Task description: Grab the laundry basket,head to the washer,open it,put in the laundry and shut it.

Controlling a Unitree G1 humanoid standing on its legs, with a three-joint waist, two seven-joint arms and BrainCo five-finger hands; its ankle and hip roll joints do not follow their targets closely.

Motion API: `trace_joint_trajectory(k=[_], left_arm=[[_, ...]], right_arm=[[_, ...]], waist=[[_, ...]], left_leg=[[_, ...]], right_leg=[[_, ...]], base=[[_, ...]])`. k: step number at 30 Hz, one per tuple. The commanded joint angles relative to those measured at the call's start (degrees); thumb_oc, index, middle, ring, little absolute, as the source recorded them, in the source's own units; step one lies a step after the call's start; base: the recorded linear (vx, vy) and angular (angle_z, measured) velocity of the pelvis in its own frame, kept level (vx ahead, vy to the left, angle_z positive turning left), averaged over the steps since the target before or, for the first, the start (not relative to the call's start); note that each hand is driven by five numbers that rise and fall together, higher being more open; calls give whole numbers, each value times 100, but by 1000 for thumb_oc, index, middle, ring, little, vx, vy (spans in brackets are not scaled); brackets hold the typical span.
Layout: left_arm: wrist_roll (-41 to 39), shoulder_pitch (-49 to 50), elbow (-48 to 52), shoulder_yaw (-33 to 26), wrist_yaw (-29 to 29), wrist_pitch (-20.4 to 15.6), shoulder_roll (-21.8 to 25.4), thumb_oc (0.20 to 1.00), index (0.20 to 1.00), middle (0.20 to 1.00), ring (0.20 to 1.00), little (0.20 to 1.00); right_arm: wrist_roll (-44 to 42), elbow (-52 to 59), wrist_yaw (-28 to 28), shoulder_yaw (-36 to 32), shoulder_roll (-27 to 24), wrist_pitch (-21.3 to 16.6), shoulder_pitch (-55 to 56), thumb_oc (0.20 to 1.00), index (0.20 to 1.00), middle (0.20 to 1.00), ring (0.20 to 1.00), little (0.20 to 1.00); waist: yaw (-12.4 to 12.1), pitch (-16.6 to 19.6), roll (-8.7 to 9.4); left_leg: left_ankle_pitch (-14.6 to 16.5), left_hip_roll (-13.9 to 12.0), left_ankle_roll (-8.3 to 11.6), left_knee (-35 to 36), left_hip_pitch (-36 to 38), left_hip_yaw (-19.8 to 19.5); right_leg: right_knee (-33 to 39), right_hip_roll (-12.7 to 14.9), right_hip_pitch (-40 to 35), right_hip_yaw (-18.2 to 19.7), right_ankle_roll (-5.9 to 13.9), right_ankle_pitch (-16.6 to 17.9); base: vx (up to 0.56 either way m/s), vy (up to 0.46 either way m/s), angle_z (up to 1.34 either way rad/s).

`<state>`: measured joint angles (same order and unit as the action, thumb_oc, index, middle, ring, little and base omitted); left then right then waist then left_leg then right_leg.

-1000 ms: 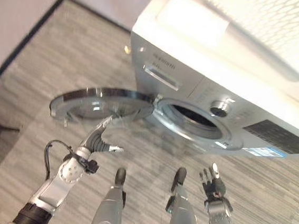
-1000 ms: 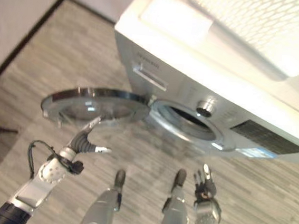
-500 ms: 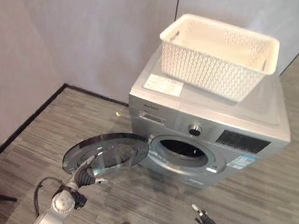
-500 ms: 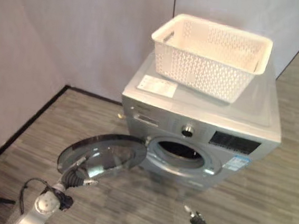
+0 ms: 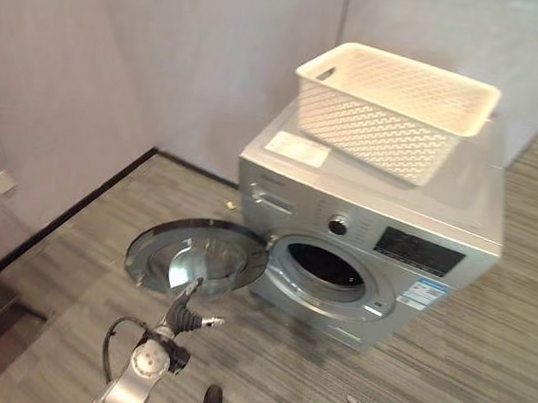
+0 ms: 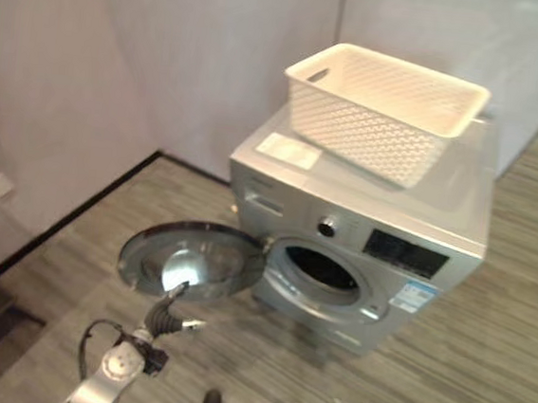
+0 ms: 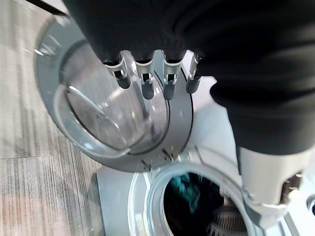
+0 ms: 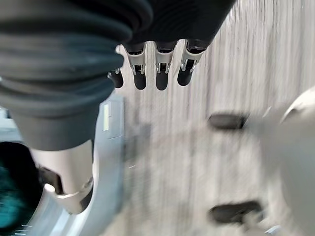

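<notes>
Glass-and-chrome washer door point(image 5: 197, 256) hangs swung wide, directly ahead of the left hand point(image 5: 188, 313), whose fingers point(image 7: 143, 78) are straight, spread, holding nothing. Teal laundry point(image 7: 186, 189) already lies in the drum. Right hand point(image 8: 156, 69) hangs low, farther off, also open.

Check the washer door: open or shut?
Open. The washer door is swung fully out to the side, drum opening exposed, with teal laundry inside.

Washer point(image 5: 410, 225) drum mouth unblocked; open door point(image 5: 197, 257) swung out left.
</notes>
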<state>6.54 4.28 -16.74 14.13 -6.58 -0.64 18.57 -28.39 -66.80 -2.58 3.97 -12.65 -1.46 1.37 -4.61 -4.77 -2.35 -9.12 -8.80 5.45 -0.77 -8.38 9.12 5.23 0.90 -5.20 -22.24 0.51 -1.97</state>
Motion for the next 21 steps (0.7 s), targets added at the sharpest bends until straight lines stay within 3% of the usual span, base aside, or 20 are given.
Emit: trace_joint_trajectory(k=[1,2,3,4,6,8,9,11,12,16,21], left_arm=[[-224,-237,379,-418,-394,-172,182,1000,1000,1000,1000,1000],[-222,-233,365,-506,-495,-188,199,1000,1000,1000,1000,1000],[-215,-227,394,-797,-792,-231,279,1000,1000,1000,1000,1000],[-215,-223,395,-800,-793,-231,281,1000,1000,1000,1000,1000],[-238,-314,344,-1062,-1042,-283,365,1000,1000,1000,1000,1000],[-211,-374,294,-1136,-1116,-287,385,1000,1000,1000,1000,1000],[-178,-588,82,-1199,-1293,-272,402,1000,1000,1000,1000,1000],[-149,-696,15,-1233,-1354,-262,432,1000,1000,1000,1000,1000],[-155,-878,-146,-1415,-1537,-224,553,1000,1000,1000,1000,1000],[-297,-1567,-669,-1650,-1809,-92,1007,1000,1000,1000,1000,1000],[-154,-2638,-1664,-1445,-2042,133,1675,1000,1000,1000,1000,1000]], right_arm=[[130,-19,-112,-56,37,-122,-229,1000,1000,1000,1000,1000],[169,-7,-108,-32,31,-118,-206,1000,1000,1000,1000,1000],[231,6,-108,2,12,-127,-166,1000,1000,1000,1000,1000],[232,6,-109,5,14,-127,-166,1000,1000,1000,1000,1000],[260,-7,-114,-51,-54,-155,-98,1000,1000,1000,1000,1000],[265,-1,-107,-74,-68,-162,-70,1000,1000,1000,1000,1000],[268,26,-114,-150,-81,-181,11,1000,1000,1000,1000,1000],[265,63,-107,-162,-78,-178,56,1000,1000,1000,1000,1000],[270,131,-71,-145,-47,-183,70,1000,1000,1000,1000,1000],[436,179,66,76,13,-120,30,1000,1000,1000,1000,1000],[742,302,235,509,45,-36,24,1000,1000,1000,1000,1000]], waist=[[116,-70,264],[107,-80,283],[56,-80,326],[67,-84,325],[152,3,244],[232,55,170],[398,162,56],[446,209,-8],[519,316,-102],[595,428,-141],[675,483,-122]], left_leg=[[200,-115,-52,-369,-216,417],[238,-163,-34,-462,-202,192],[361,-219,21,-569,-87,-567],[365,-220,23,-576,-89,-577],[259,-466,142,-475,218,-1163],[232,-555,169,-251,363,-1165],[251,-588,243,-42,499,-861],[292,-550,255,109,626,-731],[411,-412,269,316,828,-635],[598,-157,208,561,1088,-418],[752,-22,149,577,1123,-304]], right_leg=[[-704,296,-41,312,210,-984],[-750,314,-24,356,191,-971],[-807,374,39,524,183,-948],[-810,371,33,516,181,-952],[-854,458,127,635,259,-900],[-818,463,99,619,297,-896],[-737,542,12,559,375,-832],[-677,575,-62,558,399,-799],[-614,660,-131,597,466,-714],[-555,852,-75,695,636,-504],[-474,986,-12,814,775,-353]], base=[[-32,20,29],[-66,86,-5],[15,64,-30],[16,93,-50],[43,158,-39],[102,189,-31],[181,273,-16],[157,215,30],[115,148,28],[106,204,-15],[50,114,-18]])
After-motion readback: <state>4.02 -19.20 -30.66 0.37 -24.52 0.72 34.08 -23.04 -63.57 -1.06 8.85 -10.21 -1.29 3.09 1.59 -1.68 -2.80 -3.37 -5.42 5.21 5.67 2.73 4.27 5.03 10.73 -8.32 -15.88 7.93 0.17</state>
